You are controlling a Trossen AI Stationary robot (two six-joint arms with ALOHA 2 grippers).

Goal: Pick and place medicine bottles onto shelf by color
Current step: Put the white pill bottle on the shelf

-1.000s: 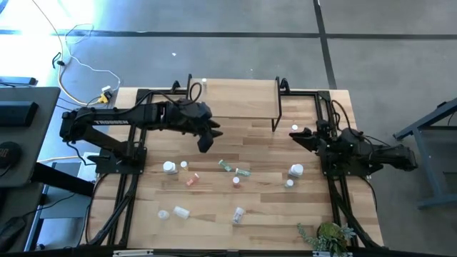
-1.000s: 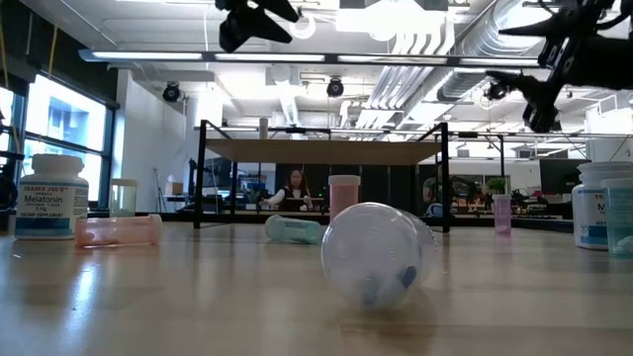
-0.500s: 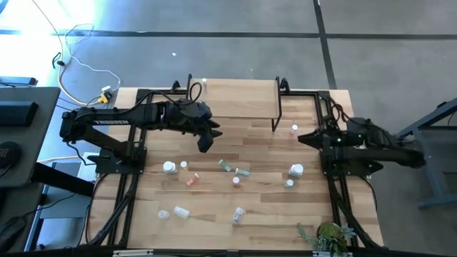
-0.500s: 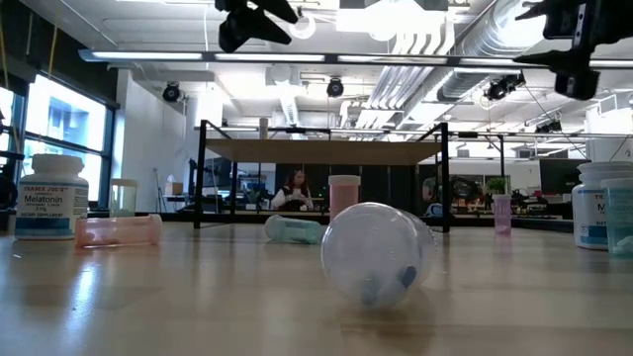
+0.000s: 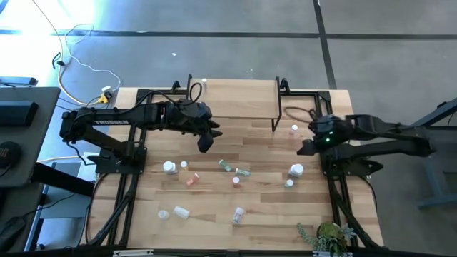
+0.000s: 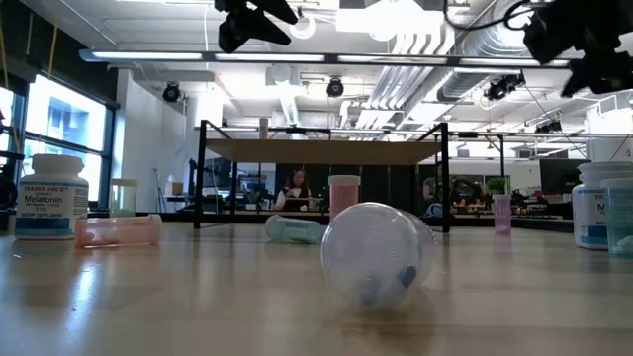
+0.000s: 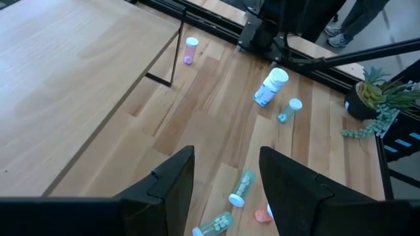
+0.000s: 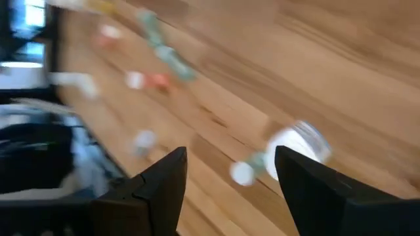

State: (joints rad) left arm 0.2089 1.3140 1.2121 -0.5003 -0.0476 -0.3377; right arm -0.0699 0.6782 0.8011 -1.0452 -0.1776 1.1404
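High view: shelf [image 5: 239,98] stands at the table's far edge, its board bare except a small white-capped bottle [image 5: 204,83] at its far left corner. Left gripper [image 5: 205,142] hangs over the table just in front of the shelf's left end, nothing held. Right gripper [image 5: 303,148] sits near the shelf's right leg, beside a pink bottle [image 5: 294,129]. Medicine bottles scattered mid-table: white jar [image 5: 169,168], orange bottle [image 5: 191,180], two green bottles [image 5: 235,168], clear bottle [image 5: 238,214].

Low view: clear bottle [image 6: 374,254] lies on its side nearest the camera; Melatonin jar [image 6: 51,196] upright at left; shelf [image 6: 322,150] behind.

Left wrist view: fingers [image 7: 174,182] spread apart, empty, above the green bottles [image 7: 241,189].

Right wrist view: fingers [image 8: 164,180] parted, empty; white jar [image 8: 295,145] blurred on the table beyond.
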